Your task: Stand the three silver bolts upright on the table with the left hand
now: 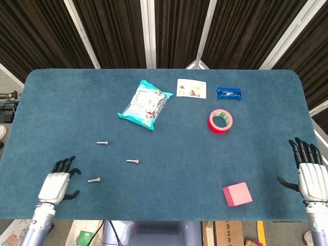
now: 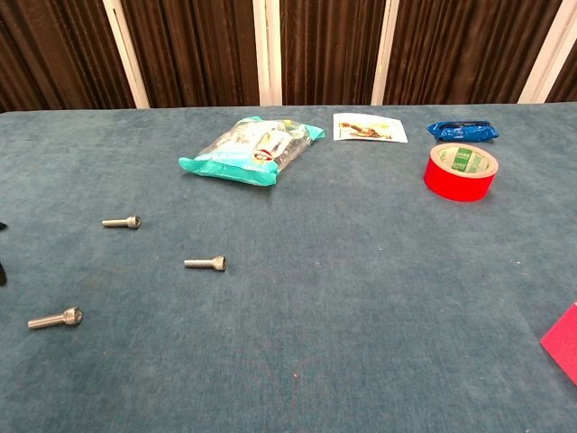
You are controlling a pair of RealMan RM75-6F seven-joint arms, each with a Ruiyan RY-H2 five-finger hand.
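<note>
Three silver bolts lie flat on the blue table. The far one [image 1: 102, 143] [image 2: 122, 222] is at the left, the middle one [image 1: 132, 161] [image 2: 206, 263] lies right of it, and the nearest one [image 1: 94, 180] [image 2: 55, 318] is close to the front edge. My left hand [image 1: 56, 181] hovers over the table's front left, just left of the nearest bolt, fingers spread and holding nothing. My right hand [image 1: 310, 172] hangs open over the table's right end. In the chest view only dark fingertips [image 2: 2, 271] of the left hand show at the left border.
A teal snack bag [image 1: 145, 104] lies at the centre back, with a printed card [image 1: 191, 88] and a blue packet [image 1: 228, 93] to its right. A red tape roll [image 1: 221, 121] sits right of centre. A pink block [image 1: 237, 194] rests near the front right.
</note>
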